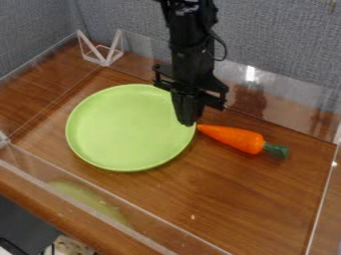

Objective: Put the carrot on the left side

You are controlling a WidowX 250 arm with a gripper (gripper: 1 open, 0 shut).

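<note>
The wooden table (200, 209) has clear walls around it, and the lime-green plate (127, 127) lies on its left half. Above the plate's right edge hangs the gripper (189, 116), pointing straight down with its jaws closed together and nothing between them. The carrot (236, 138) lies on the wood just to the right of the plate (its tip is close to the rim, its green stem away from it). I judge that the task is not begun in effect: the carrot is not grasped, and the whole move to the left side remains.
</note>
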